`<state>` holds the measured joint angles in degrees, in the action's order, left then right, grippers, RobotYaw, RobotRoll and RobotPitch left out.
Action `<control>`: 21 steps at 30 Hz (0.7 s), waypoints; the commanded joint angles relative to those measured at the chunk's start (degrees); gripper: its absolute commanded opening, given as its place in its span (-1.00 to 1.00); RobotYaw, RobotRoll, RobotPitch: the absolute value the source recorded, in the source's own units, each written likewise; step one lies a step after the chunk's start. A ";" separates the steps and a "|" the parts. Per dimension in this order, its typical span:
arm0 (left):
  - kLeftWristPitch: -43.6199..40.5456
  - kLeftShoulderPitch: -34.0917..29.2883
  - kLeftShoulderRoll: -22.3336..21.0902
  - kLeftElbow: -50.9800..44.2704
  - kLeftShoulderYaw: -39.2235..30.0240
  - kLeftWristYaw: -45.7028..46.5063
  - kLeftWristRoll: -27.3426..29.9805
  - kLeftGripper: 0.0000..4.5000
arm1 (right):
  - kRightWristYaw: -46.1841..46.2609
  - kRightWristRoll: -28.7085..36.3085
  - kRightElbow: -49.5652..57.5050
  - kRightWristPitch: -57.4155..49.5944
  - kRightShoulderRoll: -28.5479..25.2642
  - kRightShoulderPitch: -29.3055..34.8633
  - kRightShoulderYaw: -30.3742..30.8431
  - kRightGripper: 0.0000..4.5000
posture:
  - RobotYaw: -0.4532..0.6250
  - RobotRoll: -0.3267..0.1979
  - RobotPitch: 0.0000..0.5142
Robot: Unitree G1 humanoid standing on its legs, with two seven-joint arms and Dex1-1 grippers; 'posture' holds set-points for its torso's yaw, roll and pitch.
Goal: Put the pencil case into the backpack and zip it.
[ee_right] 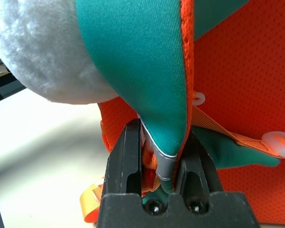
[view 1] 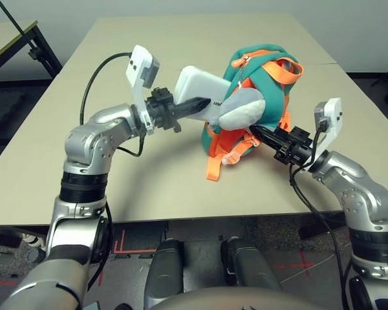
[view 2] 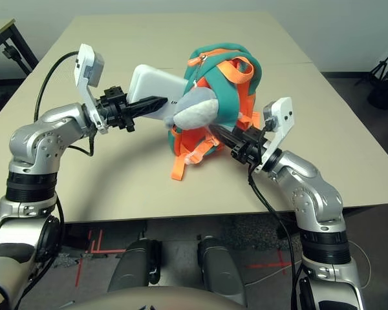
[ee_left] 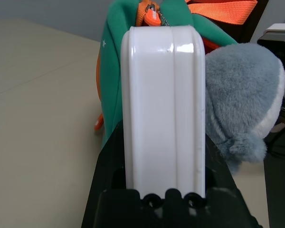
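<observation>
Two hands pinch things: the left hand [view 1: 195,107] has the white case [view 1: 197,86] near the picture's middle, the right hand [view 1: 266,134] the backpack's [view 1: 269,90] teal edge. The case looks not fully in; zipping is left.

A pale desk [view 1: 161,187] stretches away beneath even light; a plain grey wall [view 1: 194,8] rises beyond its far edge. The dark floor [view 1: 142,274] bears red tape lines [view 2: 107,250]; a second table [view 1: 5,35] stands to the left, a black tripod [view 2: 377,70] to the right.
</observation>
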<state>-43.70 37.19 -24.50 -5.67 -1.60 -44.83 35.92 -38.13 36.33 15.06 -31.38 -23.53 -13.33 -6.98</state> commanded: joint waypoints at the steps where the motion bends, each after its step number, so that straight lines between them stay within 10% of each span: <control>1: 3.28 0.64 4.22 2.08 2.36 0.05 -0.92 -0.41 | -0.72 -0.02 -0.22 0.22 0.41 -1.50 1.44 -0.71 | -0.35 0.25 -0.73; 13: 15.86 4.60 13.28 12.97 6.58 0.91 -10.47 -0.41 | 0.06 0.14 1.20 0.08 0.63 -0.26 1.06 -0.71 | -0.39 0.25 -0.71; 21: 12.61 4.82 10.03 9.52 3.60 -0.10 -8.19 0.88 | -0.16 0.25 1.45 -0.09 0.31 -0.46 0.94 -0.72 | -0.38 0.25 -0.71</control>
<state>-30.15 40.37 -14.13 6.93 2.50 -43.39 26.03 -37.79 36.31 14.81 -31.37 -23.04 -13.40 -7.02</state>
